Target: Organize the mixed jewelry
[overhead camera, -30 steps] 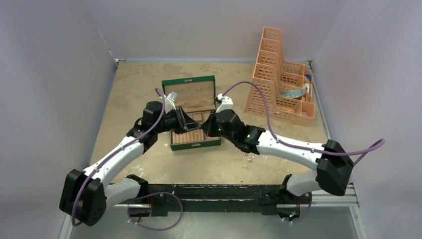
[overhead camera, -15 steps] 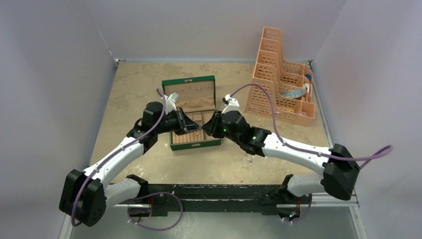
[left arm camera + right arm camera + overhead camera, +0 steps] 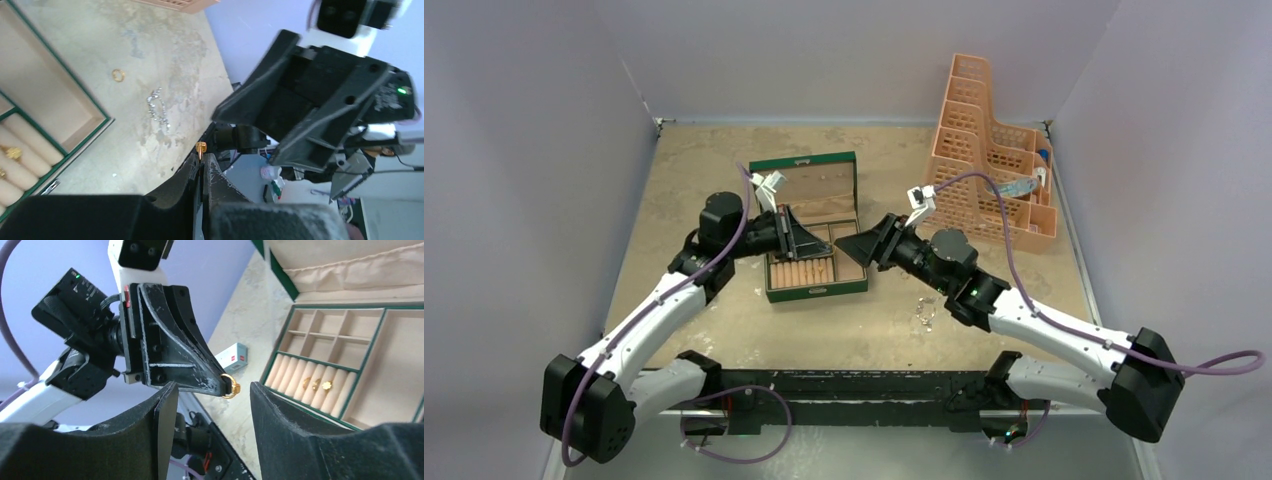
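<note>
My left gripper is shut on a small gold ring that sticks out past its tips; the right wrist view shows the same ring at the left fingertips. My right gripper stands open, a short way off, its jaws either side of that ring without touching it. Both grippers hover over the open green box. Three gold pieces sit in its ring rolls. On the table lie another gold ring and a silvery chain, also seen from above as the chain.
An orange mesh organizer stands at the back right. A small white carton lies on the table left of the box. The box lid stands upright behind the grippers.
My right gripper has opened and risen, still close to the left gripper. The left gripper closed on the ring and keeps it, lifted slightly.
</note>
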Motion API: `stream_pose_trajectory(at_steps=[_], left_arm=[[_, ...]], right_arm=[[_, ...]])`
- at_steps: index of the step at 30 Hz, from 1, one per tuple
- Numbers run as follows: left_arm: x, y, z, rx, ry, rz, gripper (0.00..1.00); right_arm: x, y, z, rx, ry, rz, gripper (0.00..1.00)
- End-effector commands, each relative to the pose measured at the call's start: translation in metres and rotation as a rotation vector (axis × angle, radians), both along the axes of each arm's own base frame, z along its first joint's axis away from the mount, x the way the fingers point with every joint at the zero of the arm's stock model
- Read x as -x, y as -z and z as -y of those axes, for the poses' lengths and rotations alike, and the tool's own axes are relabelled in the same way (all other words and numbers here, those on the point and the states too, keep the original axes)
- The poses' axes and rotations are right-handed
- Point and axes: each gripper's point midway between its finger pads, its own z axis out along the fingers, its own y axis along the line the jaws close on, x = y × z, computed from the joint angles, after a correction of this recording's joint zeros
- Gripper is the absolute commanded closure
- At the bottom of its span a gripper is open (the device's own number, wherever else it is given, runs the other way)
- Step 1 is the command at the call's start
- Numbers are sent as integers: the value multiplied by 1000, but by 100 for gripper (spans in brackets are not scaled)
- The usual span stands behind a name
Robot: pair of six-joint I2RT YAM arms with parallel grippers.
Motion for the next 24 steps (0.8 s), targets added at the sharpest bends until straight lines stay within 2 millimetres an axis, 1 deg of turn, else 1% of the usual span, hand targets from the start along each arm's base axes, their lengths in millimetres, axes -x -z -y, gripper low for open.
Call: stream_pose_trajectory(at_steps=[1,3,4,7,9,12,17,24], left_arm=[[19,-58,5,118,143,163,100],[25,-66,6,151,181,183,100],[28,-69,6,164,196,190,100],[34,-77,6,198,227,222,100],[37,-79,6,211,236,236,100],[40,-80,5,220,243,242,100],[43,-80,5,230,253,240,100],[44,-74,5,235,258,231,100]], right_arm=[[20,-39,-3,-171,-108,75,41],[27,-46,-1,-217,-139,93,40],[31,-46,0,-234,-152,95,40],[40,-49,1,-272,-195,103,45],[43,-46,0,-278,-215,101,48],[45,-47,0,-291,-229,100,53],[48,-53,0,-310,-240,115,59],[44,-57,-4,-327,-243,94,66]])
